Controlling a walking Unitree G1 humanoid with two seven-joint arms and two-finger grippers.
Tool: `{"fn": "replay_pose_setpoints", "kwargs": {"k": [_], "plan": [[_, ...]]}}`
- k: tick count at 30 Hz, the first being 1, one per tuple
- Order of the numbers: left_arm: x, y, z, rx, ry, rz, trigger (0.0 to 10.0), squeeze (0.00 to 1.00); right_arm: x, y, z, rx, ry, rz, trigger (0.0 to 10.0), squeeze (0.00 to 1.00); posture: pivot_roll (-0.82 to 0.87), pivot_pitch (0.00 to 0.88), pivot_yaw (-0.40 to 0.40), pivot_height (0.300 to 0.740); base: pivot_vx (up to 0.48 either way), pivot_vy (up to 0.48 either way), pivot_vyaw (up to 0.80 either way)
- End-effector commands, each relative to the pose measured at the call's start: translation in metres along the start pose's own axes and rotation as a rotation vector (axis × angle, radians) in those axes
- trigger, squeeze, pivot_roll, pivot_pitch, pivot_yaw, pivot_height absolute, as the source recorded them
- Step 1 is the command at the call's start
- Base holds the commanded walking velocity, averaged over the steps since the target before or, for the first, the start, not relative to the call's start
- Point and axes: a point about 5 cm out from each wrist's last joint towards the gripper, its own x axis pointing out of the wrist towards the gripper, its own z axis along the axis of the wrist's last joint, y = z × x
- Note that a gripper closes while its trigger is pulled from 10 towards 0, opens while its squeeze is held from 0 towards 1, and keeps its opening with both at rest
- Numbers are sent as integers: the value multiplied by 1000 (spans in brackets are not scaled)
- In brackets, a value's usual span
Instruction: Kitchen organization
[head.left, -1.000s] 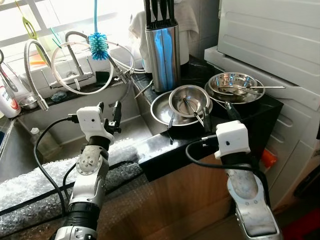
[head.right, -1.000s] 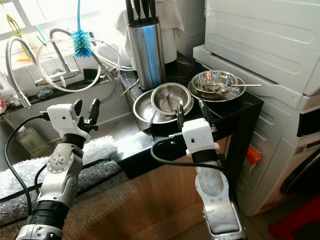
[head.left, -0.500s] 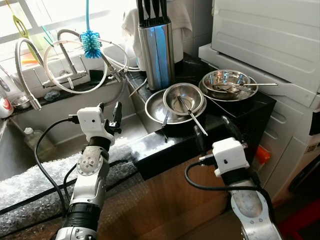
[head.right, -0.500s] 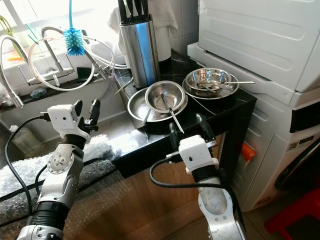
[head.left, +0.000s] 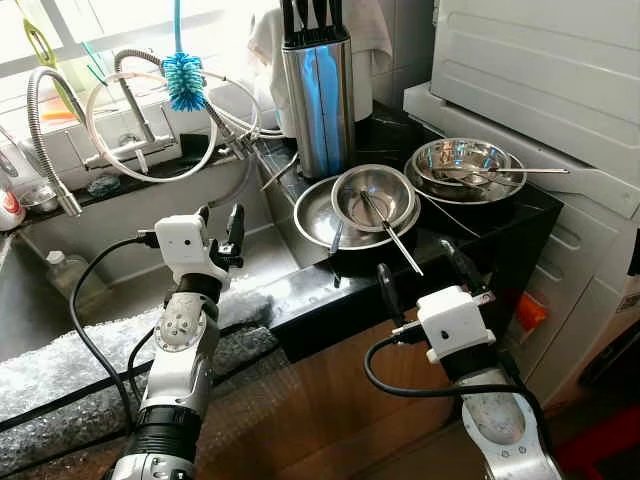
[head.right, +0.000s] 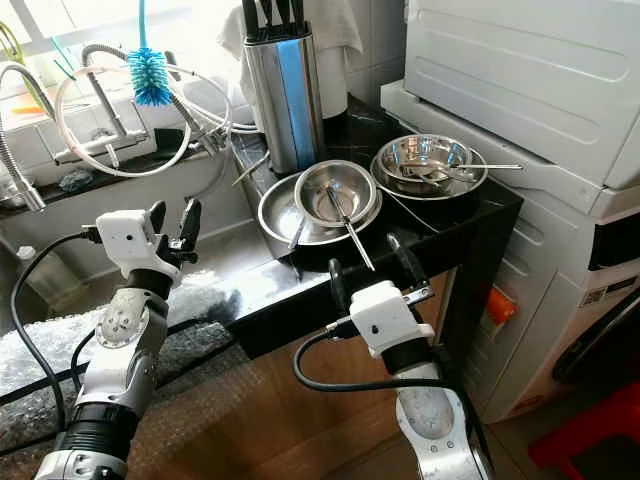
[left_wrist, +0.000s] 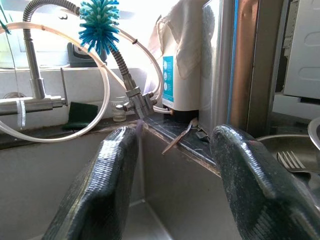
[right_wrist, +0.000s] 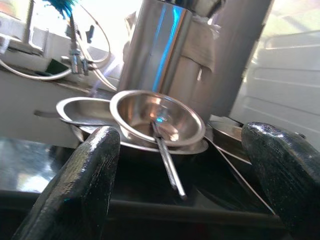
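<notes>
A small steel bowl (head.left: 375, 195) sits inside a wider steel dish (head.left: 318, 218) on the black counter (head.left: 480, 225), with a long metal utensil (head.left: 392, 232) leaning out of it toward me. A second stack of steel bowls (head.left: 462, 163) holding cutlery stands further right. My right gripper (head.left: 424, 280) is open, at the counter's front edge and slightly above its top, facing the small bowl (right_wrist: 150, 112) and the utensil (right_wrist: 169, 170). My left gripper (head.left: 221, 228) is open above the sink (head.left: 120, 260), holding nothing.
A steel knife block (head.left: 320, 100) stands behind the bowls. A blue bottle brush (head.left: 183, 80) and looped faucet hoses (head.left: 150, 130) hang over the sink. Bubble wrap (head.left: 60, 365) covers the near worktop. A white appliance (head.left: 550, 70) stands to the right.
My right gripper has drawn back from the counter top toward me and lowered to just above its level, fingers spread wider. The left arm has held still. The camera shifted slightly.
</notes>
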Motion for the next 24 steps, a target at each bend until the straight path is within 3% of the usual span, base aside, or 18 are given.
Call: {"fn": "replay_pose_setpoints", "kwargs": {"k": [1, 24], "plan": [[0, 3, -2, 16, 11, 2, 10000, 0, -1, 0, -7, -13, 48, -15, 10000, 0, -145, 0, 152, 740, 0, 0, 0], [-1, 2, -2, 17, 18, -6, 10000, 0, 8, -2, -14, -32, 105, -29, 10000, 0, -137, 0, 153, 740, 0, 0, 0]]}}
